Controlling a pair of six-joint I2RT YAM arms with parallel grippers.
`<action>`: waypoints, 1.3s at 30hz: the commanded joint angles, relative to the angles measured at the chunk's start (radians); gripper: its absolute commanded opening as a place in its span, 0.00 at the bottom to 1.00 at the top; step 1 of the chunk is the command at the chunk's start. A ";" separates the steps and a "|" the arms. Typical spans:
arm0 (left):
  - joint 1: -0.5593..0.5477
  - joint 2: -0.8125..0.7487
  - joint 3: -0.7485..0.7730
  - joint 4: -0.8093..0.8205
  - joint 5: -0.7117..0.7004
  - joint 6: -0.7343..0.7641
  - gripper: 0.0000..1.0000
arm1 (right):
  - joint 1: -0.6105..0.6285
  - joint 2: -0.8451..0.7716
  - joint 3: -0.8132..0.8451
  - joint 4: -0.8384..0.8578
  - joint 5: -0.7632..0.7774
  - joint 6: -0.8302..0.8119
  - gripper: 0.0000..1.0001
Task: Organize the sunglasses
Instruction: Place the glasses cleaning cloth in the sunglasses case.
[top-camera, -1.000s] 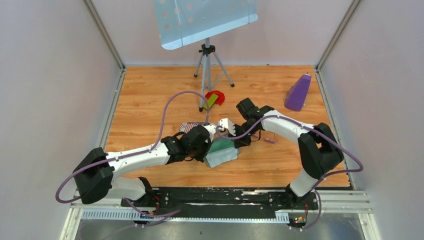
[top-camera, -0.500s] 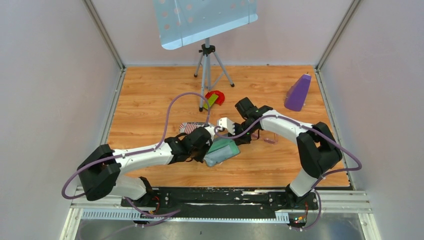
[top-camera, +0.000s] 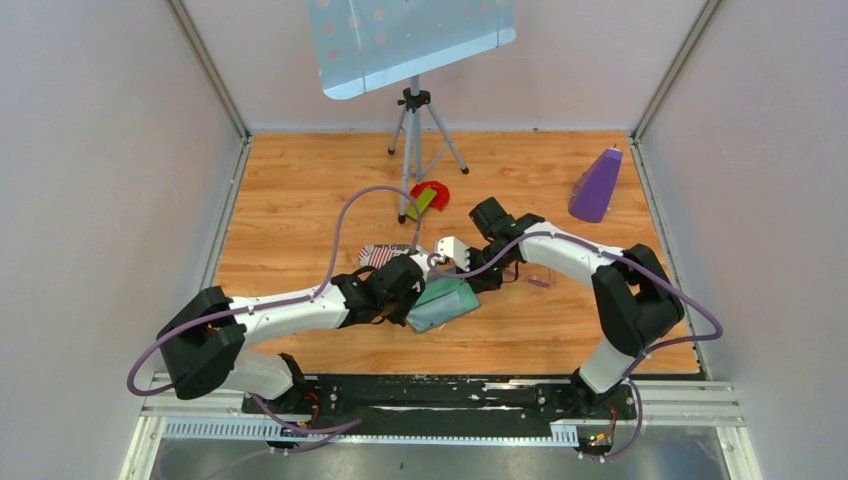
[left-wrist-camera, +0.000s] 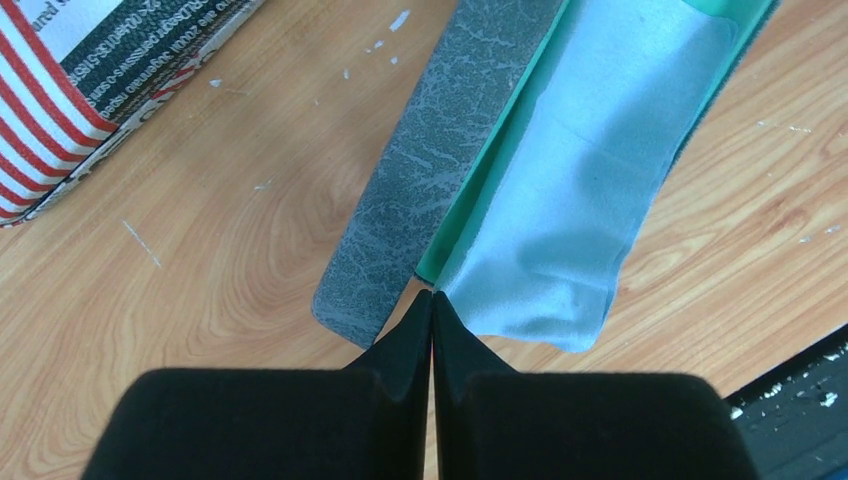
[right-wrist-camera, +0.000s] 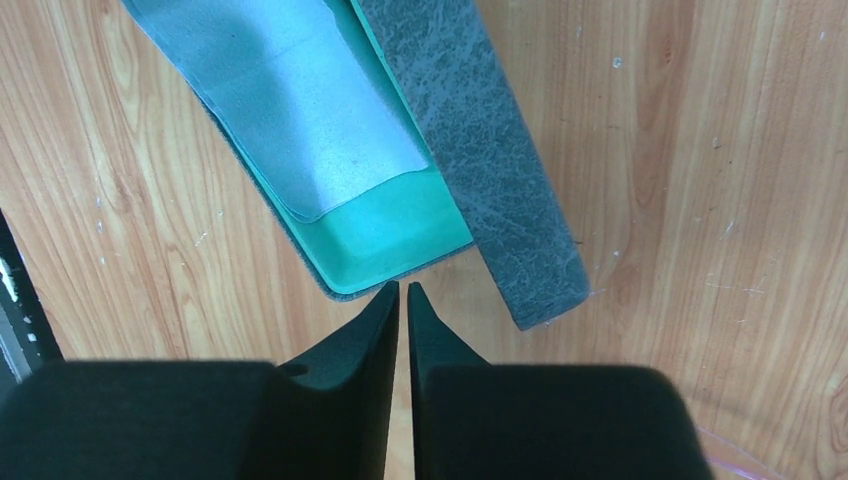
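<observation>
Pink see-through sunglasses (top-camera: 541, 282) flat on the wooden table (top-camera: 300, 200), just right of the right gripper. Long side about left to right; front too faint to tell. Open grey case (right-wrist-camera: 480, 150) with blue cloth (left-wrist-camera: 590, 190) between both grippers. Left gripper (left-wrist-camera: 431, 300) squeezed tight at the case edge, holding nothing. Right gripper (right-wrist-camera: 402, 290) nearly closed, only a thin slit, holding nothing. Striped box (top-camera: 380, 254) near the case.

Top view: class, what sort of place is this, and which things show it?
Likely a robot test booth: two arms bolted at a wooden table's edge, plain walls around, assorted props like a music stand.
</observation>
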 joint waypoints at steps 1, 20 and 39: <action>-0.014 0.010 -0.015 0.025 0.054 0.057 0.00 | 0.029 -0.071 -0.050 0.068 -0.046 0.037 0.15; -0.014 0.030 0.005 0.038 0.074 0.053 0.00 | -0.050 -0.279 -0.137 -0.002 -0.117 -0.168 0.33; -0.014 0.035 0.014 0.036 0.077 0.056 0.00 | 0.041 -0.569 -0.428 0.271 -0.094 -0.532 0.31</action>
